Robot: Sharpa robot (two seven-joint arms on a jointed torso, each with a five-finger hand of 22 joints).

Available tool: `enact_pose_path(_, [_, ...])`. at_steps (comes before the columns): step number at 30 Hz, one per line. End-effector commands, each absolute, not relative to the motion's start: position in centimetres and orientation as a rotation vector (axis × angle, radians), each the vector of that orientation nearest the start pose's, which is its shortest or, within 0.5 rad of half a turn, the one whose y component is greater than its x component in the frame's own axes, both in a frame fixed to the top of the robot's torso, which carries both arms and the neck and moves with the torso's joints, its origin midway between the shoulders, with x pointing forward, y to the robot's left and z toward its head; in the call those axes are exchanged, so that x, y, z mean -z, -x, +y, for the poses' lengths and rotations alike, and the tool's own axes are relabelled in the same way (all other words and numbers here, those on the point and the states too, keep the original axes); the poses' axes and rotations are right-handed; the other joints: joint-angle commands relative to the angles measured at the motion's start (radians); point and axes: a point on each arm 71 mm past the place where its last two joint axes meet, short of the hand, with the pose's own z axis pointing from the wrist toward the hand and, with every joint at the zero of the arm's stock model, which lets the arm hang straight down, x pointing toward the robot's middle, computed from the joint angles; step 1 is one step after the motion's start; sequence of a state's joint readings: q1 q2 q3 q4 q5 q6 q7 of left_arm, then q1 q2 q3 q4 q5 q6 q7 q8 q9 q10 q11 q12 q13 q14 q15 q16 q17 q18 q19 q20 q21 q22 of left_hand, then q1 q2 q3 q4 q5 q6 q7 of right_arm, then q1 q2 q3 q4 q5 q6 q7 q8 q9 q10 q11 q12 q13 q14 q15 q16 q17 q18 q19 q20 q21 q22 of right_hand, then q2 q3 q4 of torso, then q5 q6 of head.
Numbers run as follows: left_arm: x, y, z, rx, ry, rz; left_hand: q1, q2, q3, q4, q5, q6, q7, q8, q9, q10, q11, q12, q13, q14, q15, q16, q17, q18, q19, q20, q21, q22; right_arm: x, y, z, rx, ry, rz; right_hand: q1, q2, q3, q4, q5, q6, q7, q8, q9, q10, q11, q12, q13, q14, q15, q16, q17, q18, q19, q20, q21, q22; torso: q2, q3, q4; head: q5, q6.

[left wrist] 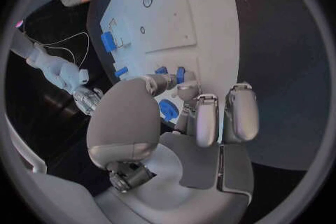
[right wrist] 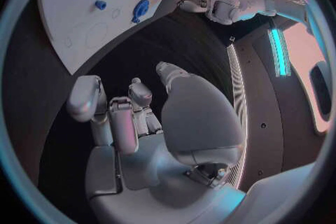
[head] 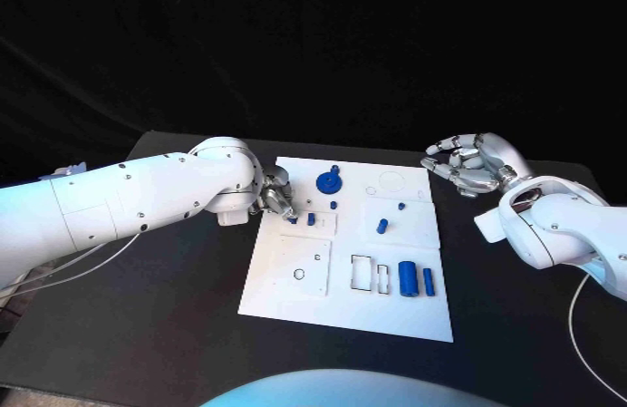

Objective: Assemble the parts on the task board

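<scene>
The white task board [head: 346, 303] lies mid-table. My left hand [head: 274, 198] reaches over its left edge, thumb and fingertips [left wrist: 187, 89] drawn close beside two small blue parts [head: 293, 218] [head: 313, 217]; a grip is not plain. A round blue part [head: 330, 182] lies just beyond the hand and shows again as the round blue part [left wrist: 168, 109] between the fingers. A blue peg [head: 383, 226] stands mid-board. A blue cylinder [head: 409, 279] and a slim blue bar [head: 429, 283] lie near the front right. My right hand [head: 467, 164] hovers off the board's far right corner, fingers curled, holding nothing.
Empty cut-outs [head: 369, 274] sit in the board beside the cylinder, and a round outline [head: 390, 184] marks the far right. Black table [head: 170, 307] surrounds the board. A white cable [head: 79, 266] trails under my left arm.
</scene>
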State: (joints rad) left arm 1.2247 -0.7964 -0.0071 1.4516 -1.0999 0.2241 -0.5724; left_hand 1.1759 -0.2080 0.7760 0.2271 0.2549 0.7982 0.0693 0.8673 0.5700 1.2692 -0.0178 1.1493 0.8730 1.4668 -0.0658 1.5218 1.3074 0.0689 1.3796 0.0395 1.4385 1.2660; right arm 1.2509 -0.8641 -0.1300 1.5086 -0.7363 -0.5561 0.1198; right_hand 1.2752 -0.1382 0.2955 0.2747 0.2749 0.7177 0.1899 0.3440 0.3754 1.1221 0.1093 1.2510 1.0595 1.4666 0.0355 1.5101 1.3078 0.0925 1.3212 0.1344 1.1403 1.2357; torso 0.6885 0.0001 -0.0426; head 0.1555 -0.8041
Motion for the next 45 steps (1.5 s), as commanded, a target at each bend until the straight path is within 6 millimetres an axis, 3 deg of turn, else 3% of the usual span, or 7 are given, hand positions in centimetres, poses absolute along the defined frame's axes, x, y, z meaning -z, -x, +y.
enact_pose_path(1, [21.39,-49.24,21.53,0.31,0.137,2.374,0.001,0.008,0.149,-0.143,0.003,0.012,-0.01,0.003,0.036,0.007,0.001,0.002,0.0,0.08,-0.008,0.006,0.17,-0.002,0.008,0.0,0.006,0.001,18.28,-49.02,-22.73,-0.971,-0.494,1.538,-0.009,0.001,0.0,0.009,0.003,0.003,0.0,0.006,-0.001,0.006,-0.003,0.005,0.003,0.052,-0.006,-0.003,0.068,0.01,-0.005,-0.002,-0.004,0.0,0.001,0.0,-0.0002,0.0,0.001])
enact_pose_path(16, [21.59,-49.12,21.41,0.301,0.117,2.385,-0.009,0.005,0.151,-0.145,0.002,0.015,-0.011,0.007,0.035,0.015,0.0,0.01,0.012,0.081,-0.008,0.008,0.175,-0.003,0.01,-0.001,0.008,0.005,18.36,-49.01,-22.78,-0.971,-0.495,1.538,-0.008,0.002,0.0,0.009,0.004,0.004,0.0,0.007,-0.001,0.006,-0.004,0.006,0.003,0.052,-0.006,-0.003,0.068,0.01,-0.005,-0.002,-0.005,0.0,0.0,-0.0005,-0.0002,0.001,-0.001])
enact_pose_path(27, [21.64,-49.13,21.28,0.302,0.112,2.389,-0.057,0.002,0.131,-0.131,-0.006,0.028,-0.021,0.017,0.02,0.037,-0.006,0.022,0.027,0.086,-0.012,0.018,0.194,-0.006,0.019,-0.004,0.014,0.021,18.43,-49.0,-22.83,-0.97,-0.497,1.539,-0.008,0.002,0.0,0.009,0.004,0.004,0.0,0.007,-0.001,0.006,-0.004,0.006,0.003,0.052,-0.006,-0.003,0.068,0.01,-0.005,-0.002,-0.005,0.0,0.0,0.0006,-0.0008,0.001,-0.004])
enact_pose_path(45, [21.76,-49.41,21.48,0.286,0.123,2.391,-0.139,-0.007,0.043,-0.064,-0.015,0.048,-0.032,0.024,-0.026,0.044,-0.014,0.026,0.036,0.089,-0.02,0.023,0.205,-0.009,0.026,-0.011,0.018,0.033,18.45,-49.0,-22.85,-0.97,-0.499,1.537,-0.01,0.002,-0.001,0.01,0.005,0.006,-0.001,0.01,-0.002,0.005,-0.004,0.005,0.0,0.052,-0.006,-0.003,0.066,0.011,-0.006,-0.002,-0.008,-0.002,0.001,0.001,-0.0008,-0.002,-0.007])
